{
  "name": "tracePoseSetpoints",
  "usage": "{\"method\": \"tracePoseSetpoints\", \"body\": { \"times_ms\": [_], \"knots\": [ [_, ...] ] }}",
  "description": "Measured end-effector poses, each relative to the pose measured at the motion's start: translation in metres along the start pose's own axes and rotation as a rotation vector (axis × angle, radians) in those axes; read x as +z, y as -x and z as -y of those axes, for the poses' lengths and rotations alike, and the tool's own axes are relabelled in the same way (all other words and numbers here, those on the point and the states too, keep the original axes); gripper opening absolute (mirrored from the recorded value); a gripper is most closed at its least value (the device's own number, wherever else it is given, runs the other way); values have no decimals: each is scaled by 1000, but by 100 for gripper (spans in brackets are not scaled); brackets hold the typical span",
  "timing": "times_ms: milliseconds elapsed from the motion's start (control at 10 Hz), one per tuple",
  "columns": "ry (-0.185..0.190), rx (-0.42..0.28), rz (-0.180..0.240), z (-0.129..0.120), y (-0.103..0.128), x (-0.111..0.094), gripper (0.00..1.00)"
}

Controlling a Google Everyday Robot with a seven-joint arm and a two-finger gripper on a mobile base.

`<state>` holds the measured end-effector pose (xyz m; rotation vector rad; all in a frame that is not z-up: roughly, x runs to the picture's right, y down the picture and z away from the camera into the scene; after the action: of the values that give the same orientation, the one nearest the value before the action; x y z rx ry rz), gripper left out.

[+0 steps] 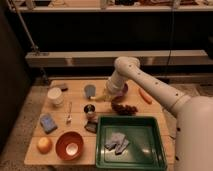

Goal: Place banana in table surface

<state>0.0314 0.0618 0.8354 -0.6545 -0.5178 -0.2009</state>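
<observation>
The light tan wooden plank tabletop (150, 107) stands on a speckled floor before dark, low shelving. The white arm's gripper (107, 94) hangs low over the table's middle, beside the purple bowl (121, 90); whether it is clenched I cannot tell. The slim pale-yellow banana (99, 97) seems to lie at its tip. A green rectangular plastic tray (131, 155) fills the near right corner.

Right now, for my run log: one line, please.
gripper: low over table surface, by purple bowl | banana: at its tip | grip: unclear

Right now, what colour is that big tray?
Green tray, in the camera view; gripper is beyond it.
</observation>
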Motion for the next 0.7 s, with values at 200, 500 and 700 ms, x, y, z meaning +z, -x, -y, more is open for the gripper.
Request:
{"method": "tracePoseSetpoints", "body": {
  "times_ms": [200,500,700],
  "knots": [
    [9,135,-47,-36,-40,-1,56],
    [15,398,-111,-93,-112,-2,66],
    [6,514,-135,-116,-148,-4,79]
  ]
}}
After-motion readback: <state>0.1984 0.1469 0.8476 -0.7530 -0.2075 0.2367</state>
